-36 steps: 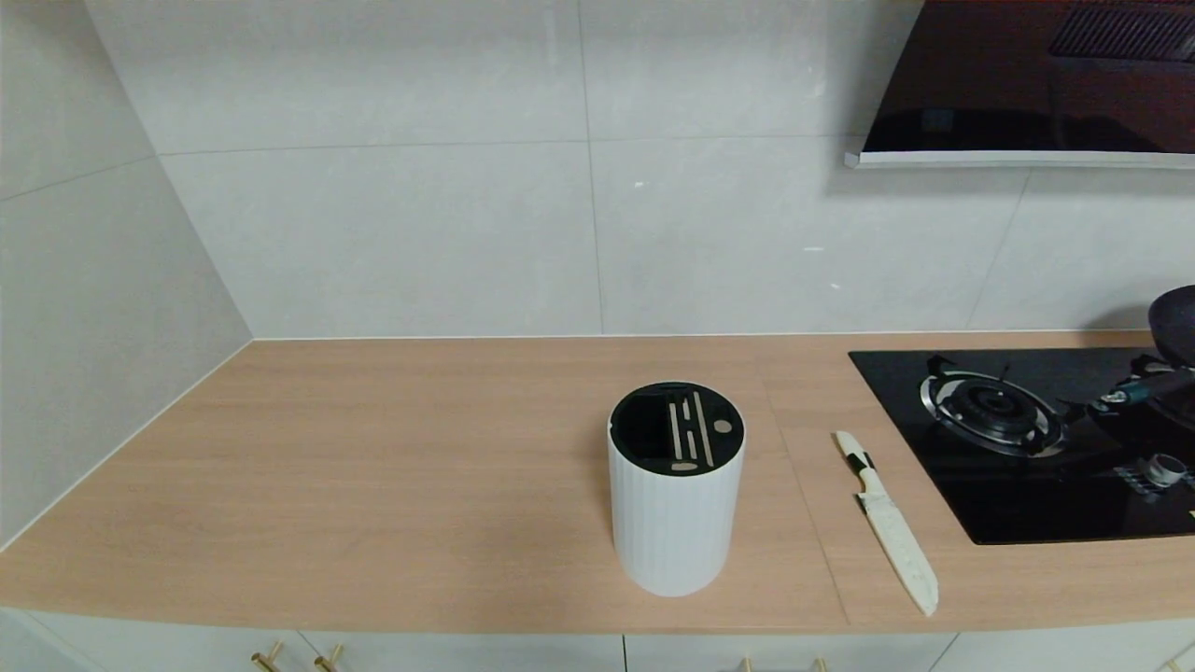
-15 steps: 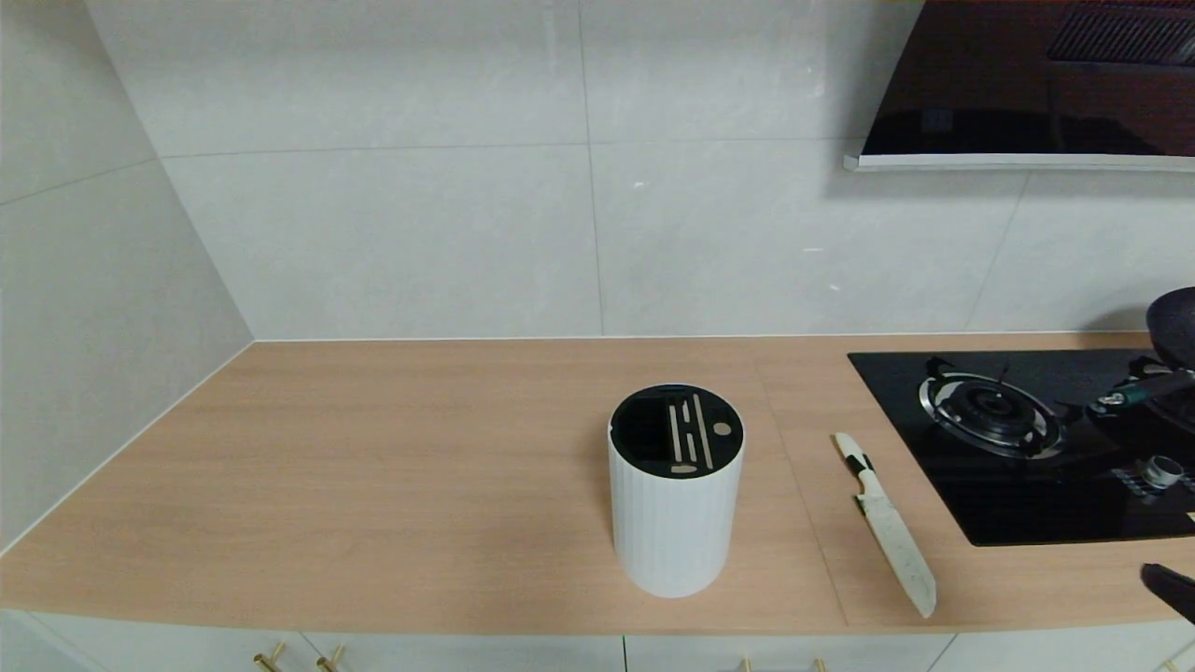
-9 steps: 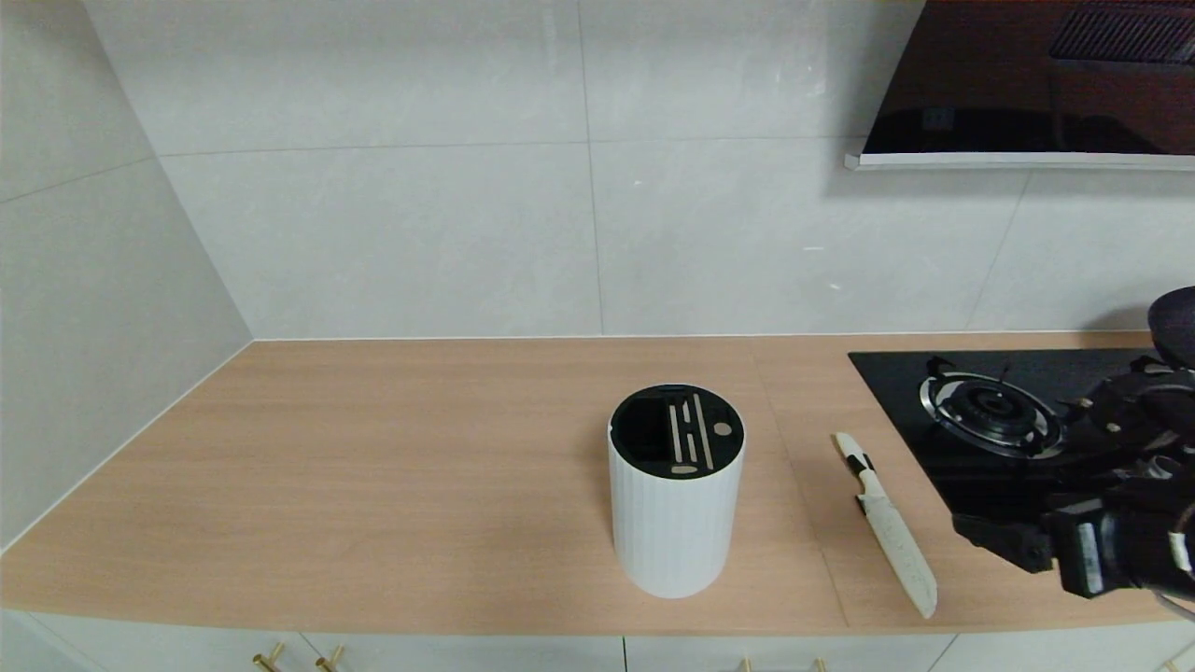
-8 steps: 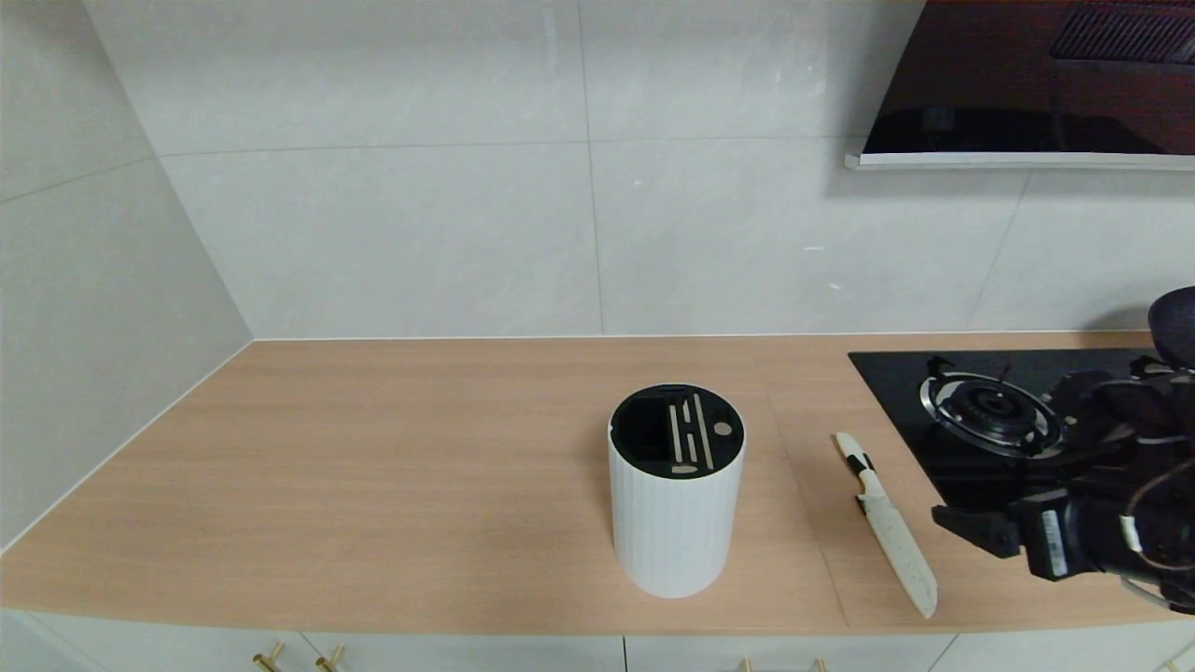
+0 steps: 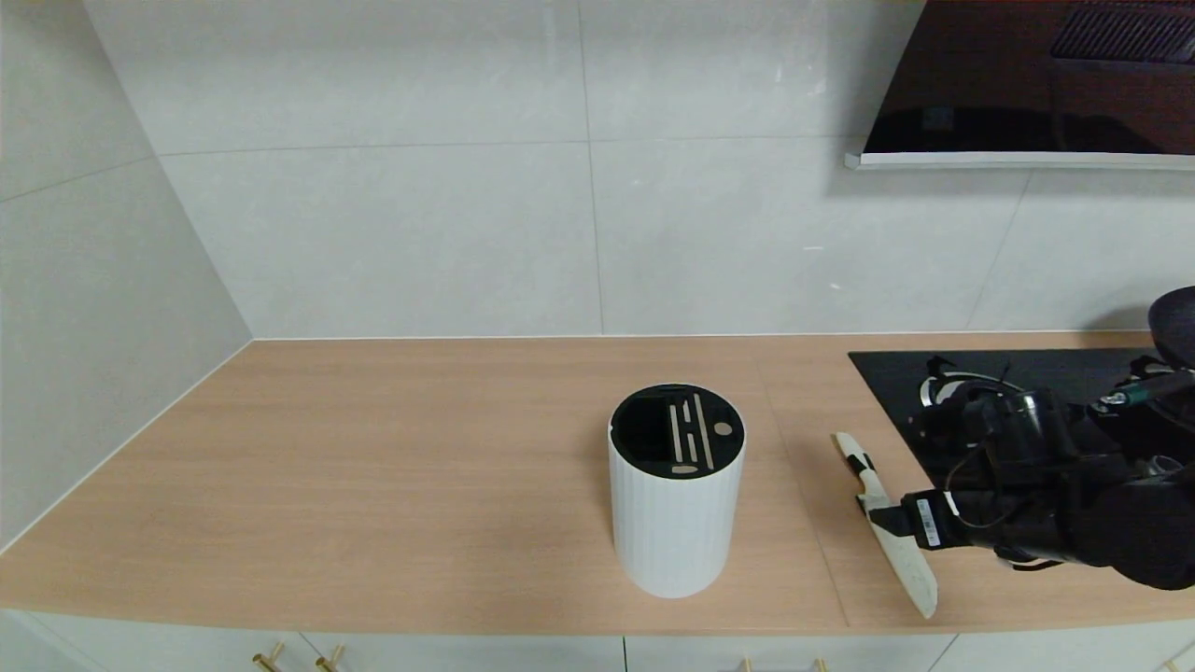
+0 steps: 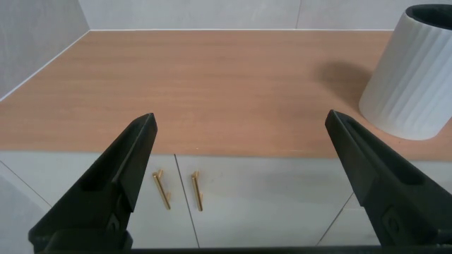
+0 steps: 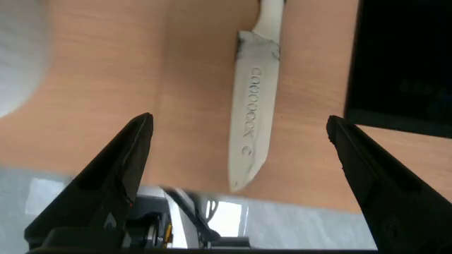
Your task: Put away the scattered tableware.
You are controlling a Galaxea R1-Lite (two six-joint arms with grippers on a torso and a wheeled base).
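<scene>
Lettered knife [image 7: 253,106] lies on the wooden counter [image 5: 420,467], holder [image 5: 674,504] at its nine o'clock; right gripper [image 7: 239,130] spread above it, left gripper [image 6: 240,116] spread too.

Left gripper [image 6: 240,121] was held in front of the desk [image 6: 212,85] edge, dark fingers [image 6: 113,185] spread wide apart, white ribbed holder [image 6: 413,74] stood upright on the desk, two gold handles [image 6: 162,190] showed on cabinet doors [image 6: 268,201] below

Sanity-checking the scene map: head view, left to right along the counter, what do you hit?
white ribbed holder → knife → black hob → dark pan
</scene>
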